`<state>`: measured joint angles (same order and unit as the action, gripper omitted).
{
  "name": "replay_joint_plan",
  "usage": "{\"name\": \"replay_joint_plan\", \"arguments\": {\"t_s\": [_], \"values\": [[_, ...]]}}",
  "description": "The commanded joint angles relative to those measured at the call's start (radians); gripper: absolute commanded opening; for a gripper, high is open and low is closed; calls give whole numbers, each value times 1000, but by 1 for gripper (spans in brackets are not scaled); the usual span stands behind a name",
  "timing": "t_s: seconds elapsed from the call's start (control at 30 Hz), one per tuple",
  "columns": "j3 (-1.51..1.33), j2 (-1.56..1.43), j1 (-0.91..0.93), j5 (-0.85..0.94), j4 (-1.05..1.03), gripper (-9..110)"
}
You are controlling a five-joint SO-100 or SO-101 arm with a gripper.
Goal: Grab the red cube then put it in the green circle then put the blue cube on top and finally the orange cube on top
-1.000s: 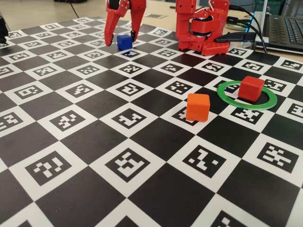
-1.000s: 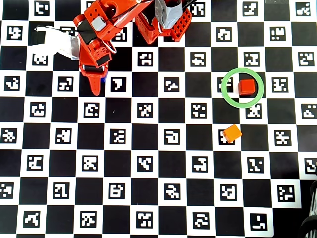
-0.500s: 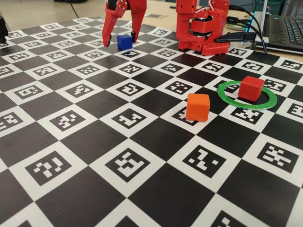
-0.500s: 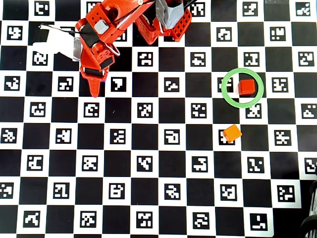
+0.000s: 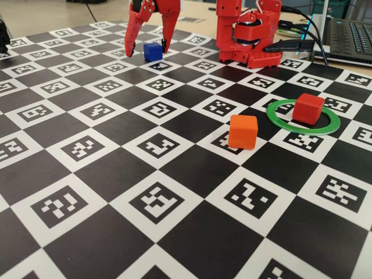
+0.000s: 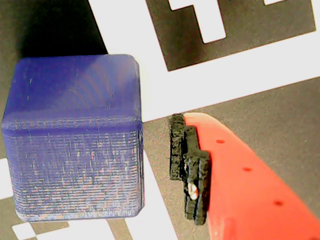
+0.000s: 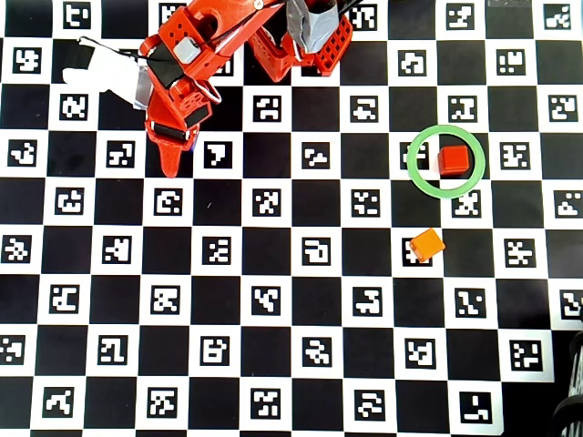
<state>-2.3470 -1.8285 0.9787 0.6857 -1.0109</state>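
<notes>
Standing at the far left of the checkerboard desk (image 5: 174,174) in the fixed view, the red tool (image 5: 146,47) has its fingers apart on both sides of the blue cube (image 5: 153,51), not touching it. Further right, the orange cube (image 5: 242,131) rests near the green circle (image 5: 279,124). The red cube (image 5: 308,108) sits inside that circle.

The blue cube (image 6: 75,140) is matt plastic with fine printed layer lines; the tool (image 5: 147,46) is smooth red plastic with a rough black pad (image 6: 189,167). The red cube (image 5: 308,108) and orange cube (image 5: 242,131) look smooth, faintly glossy
</notes>
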Motion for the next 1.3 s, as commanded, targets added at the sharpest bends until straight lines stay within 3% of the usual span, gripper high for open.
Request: {"name": "replay_joint_plan", "arguments": {"t_s": [0.0, 0.2, 0.43, 0.87, 1.03, 1.27], "values": [[-2, -35, -5, 8, 21, 25], [8, -41, 2, 11, 23, 12], [104, -57, 0, 17, -66, 8], [822, -25, -186, -110, -584, 6], [907, -26, -405, -314, -721, 6], [864, -37, -821, -782, -698, 5]]}}
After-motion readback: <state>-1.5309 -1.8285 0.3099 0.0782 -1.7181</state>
